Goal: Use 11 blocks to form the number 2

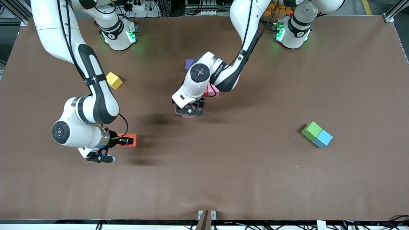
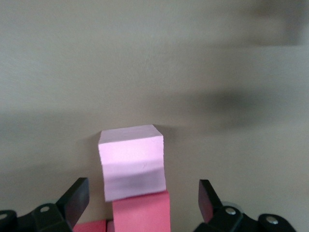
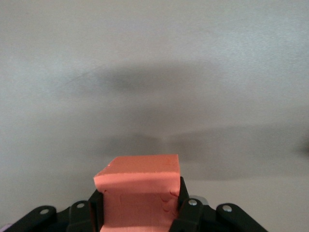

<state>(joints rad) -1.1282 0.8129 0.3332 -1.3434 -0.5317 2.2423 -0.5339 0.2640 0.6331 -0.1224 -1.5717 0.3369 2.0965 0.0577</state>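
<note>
Left gripper: spread wide, released over pink cube extending the digit mid-table
Right gripper: clenched on orange cube, next piece

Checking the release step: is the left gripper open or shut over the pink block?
Open. In the left wrist view the left gripper's fingers stand wide apart, clear of the pink block, which rests on the table.
</note>
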